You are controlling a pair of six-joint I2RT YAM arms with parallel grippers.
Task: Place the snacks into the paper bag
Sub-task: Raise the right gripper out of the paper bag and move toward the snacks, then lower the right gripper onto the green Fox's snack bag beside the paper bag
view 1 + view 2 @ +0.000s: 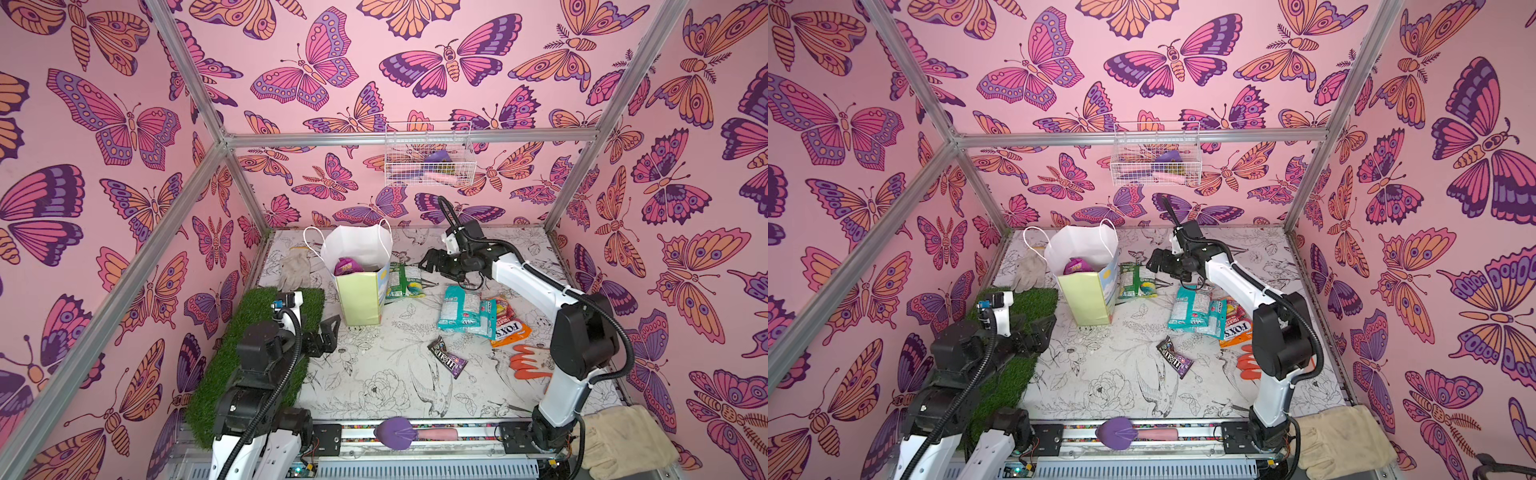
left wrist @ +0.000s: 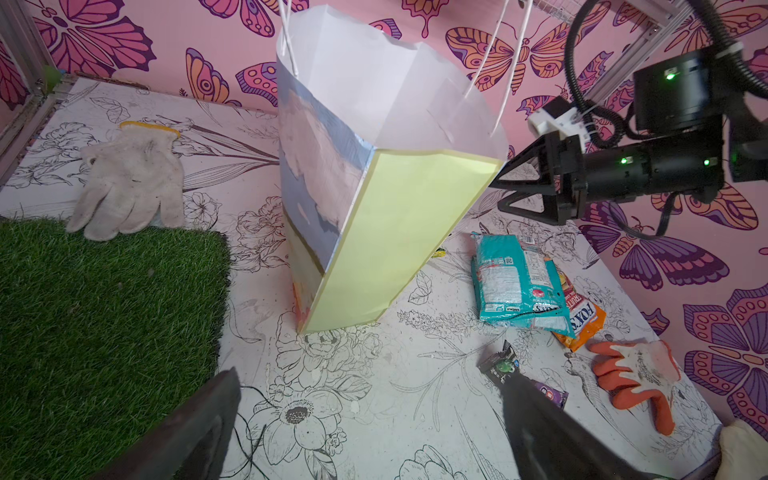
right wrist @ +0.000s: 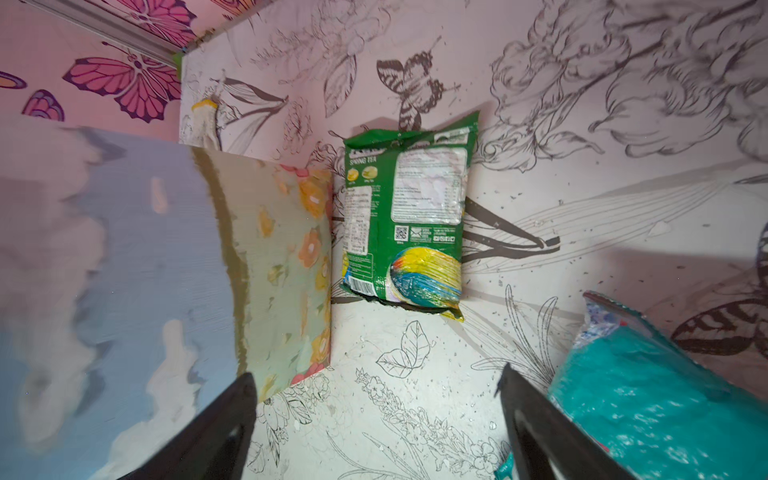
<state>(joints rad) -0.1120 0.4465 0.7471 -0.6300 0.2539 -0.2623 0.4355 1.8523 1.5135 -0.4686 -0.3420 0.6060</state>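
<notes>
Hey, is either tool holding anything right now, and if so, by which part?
Nothing is held. The left tool is open and empty; the right tool is open too, short of the green packet, nothing between its jaws.

Paper bag: white inside, pale yellow-green side, light blue cloud-and-flower print front. Pouch purple. Green packet, yellow-blue graphic. Teal packets. Fox's bag orange. M&M's packet dark brown. Worktop white, black line-drawn flowers, birds. Walls pink, butterfly pattern.

Top views high, facing down, wrist views low, close, sharing paper bag
</notes>
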